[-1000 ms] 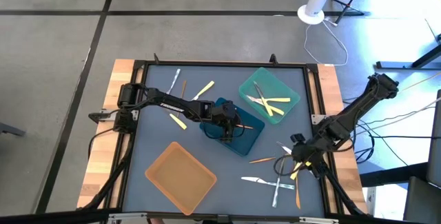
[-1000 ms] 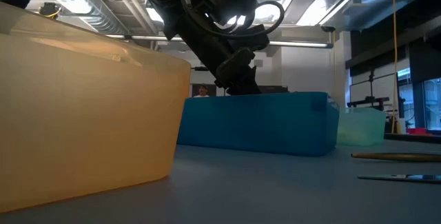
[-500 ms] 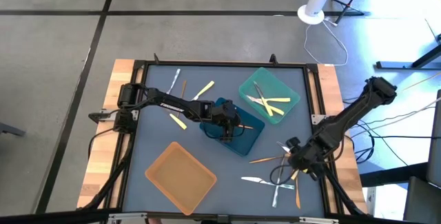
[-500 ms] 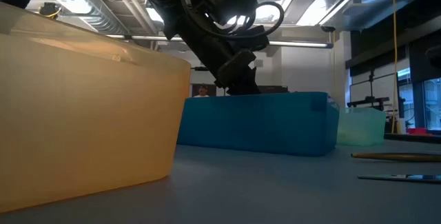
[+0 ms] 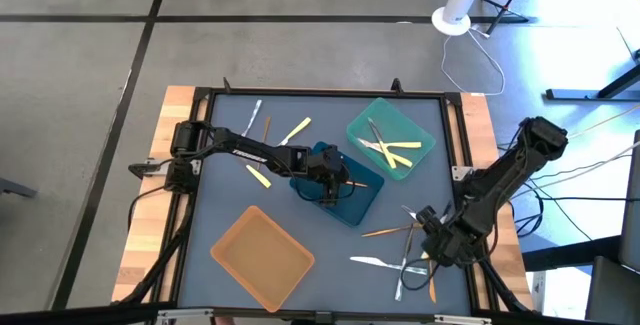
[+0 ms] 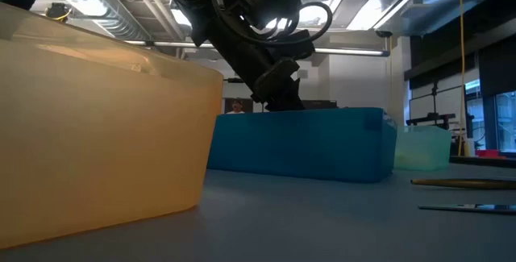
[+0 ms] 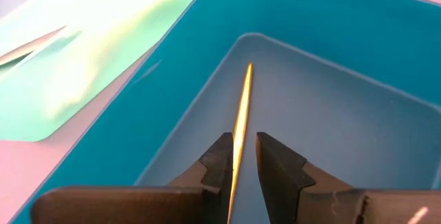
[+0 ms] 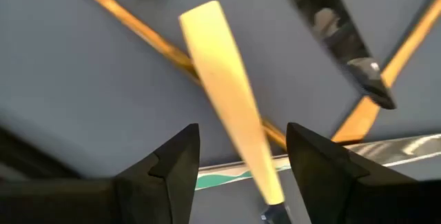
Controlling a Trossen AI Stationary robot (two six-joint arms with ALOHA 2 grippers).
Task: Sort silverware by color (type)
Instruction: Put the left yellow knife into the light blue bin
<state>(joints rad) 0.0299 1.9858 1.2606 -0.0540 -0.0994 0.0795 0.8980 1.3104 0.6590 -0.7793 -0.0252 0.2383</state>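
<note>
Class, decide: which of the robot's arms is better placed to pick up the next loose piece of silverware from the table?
The right. Its open right gripper straddles a yellow piece in the loose pile. The left gripper is empty over an orange piece in the blue tray.

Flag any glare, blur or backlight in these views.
Left wrist: glare washes out the teal tray; blue tray and orange piece sharp. Right wrist: yellow piece and knife blurred. Low: orange tray looms large, bright ceiling lights silhouette the left arm.
</note>
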